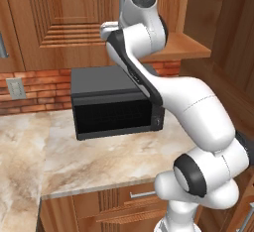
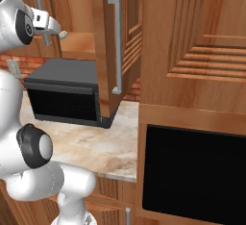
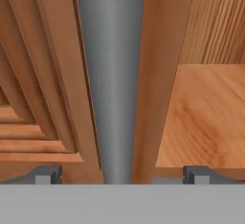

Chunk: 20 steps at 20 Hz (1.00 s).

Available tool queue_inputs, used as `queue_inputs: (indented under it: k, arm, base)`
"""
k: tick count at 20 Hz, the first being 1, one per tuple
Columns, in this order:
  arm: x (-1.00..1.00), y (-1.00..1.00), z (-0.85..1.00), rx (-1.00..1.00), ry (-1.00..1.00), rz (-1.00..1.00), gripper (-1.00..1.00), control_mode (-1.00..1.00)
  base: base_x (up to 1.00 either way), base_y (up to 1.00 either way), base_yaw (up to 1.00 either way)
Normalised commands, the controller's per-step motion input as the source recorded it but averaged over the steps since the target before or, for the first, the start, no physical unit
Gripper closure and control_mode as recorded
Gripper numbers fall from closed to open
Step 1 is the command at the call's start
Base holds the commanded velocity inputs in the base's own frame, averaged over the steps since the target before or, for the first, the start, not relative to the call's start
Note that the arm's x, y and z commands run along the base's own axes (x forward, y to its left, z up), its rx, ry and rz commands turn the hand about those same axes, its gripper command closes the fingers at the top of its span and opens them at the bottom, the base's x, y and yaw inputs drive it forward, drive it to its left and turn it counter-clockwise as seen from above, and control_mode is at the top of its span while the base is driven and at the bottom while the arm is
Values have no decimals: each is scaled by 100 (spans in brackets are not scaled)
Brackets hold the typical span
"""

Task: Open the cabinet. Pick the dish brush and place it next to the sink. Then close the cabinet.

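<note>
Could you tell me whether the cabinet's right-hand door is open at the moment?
Open: the cabinet door swings outward, exposing the bare shelf behind it.

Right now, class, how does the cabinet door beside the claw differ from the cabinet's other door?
The door beside the claw is shut, while the other door stands swung out above the microwave, baring the shelf. The shut door's handle runs between the open claw's fingertips, while the swung door's handle hangs free. Both are brown wood with stepped panels and vertical silver bars.

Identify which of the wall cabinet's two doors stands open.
The right door, swung out with its long handle facing us; the left door stays flat, shut above the microwave.
</note>
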Motion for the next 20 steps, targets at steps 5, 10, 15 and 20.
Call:
queue_inputs:
  k: [5, 10, 15, 20]
  arm:
    - [19, 5, -1, 0, 0, 0, -100, -100]
    - [17, 21, -1, 0, 0, 0, -100, -100]
    - [36, 7, -10, 0, -3, 0, -100, -100]
    - [40, -2, -25, 0, -8, -5, -100, -100]
  base:
    - [0, 0, 0]
    - [0, 0, 0]
    - [0, 0, 0]
    - [0, 0, 0]
